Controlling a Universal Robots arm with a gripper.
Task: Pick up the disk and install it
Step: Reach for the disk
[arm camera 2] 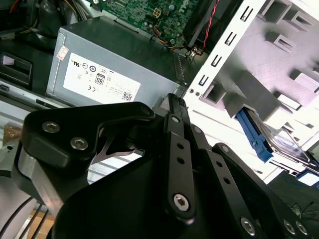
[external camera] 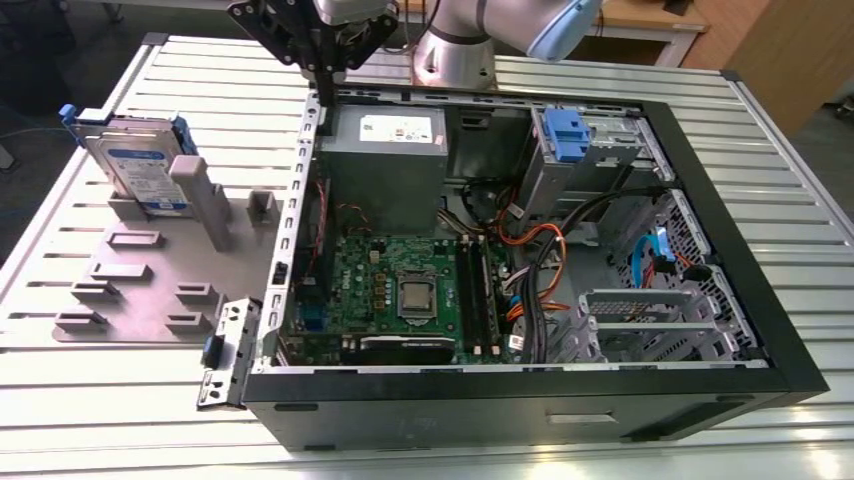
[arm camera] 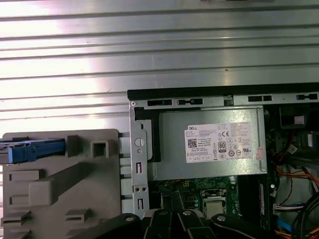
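The disk (external camera: 140, 165), a silver hard drive with a blue-and-white label in a blue carrier, stands on edge in a grey fixture (external camera: 147, 270) at the exterior view's left. Its blue carrier also shows in the second wrist view (arm camera 2: 279, 142) and in the first wrist view (arm camera: 37, 149). My gripper (external camera: 324, 80) hangs over the far left corner of the open computer case (external camera: 534, 400), above and to the right of the disk. In the second wrist view the gripper (arm camera 2: 174, 99) has its black fingers closed together with nothing between them.
The grey power supply (external camera: 384, 150) with a white sticker lies just below the gripper inside the case. A drive bay with a blue latch (external camera: 566, 135) sits at the case's far right. A metal drive cage (external camera: 654, 320), cables and the motherboard (external camera: 400, 290) lie nearer.
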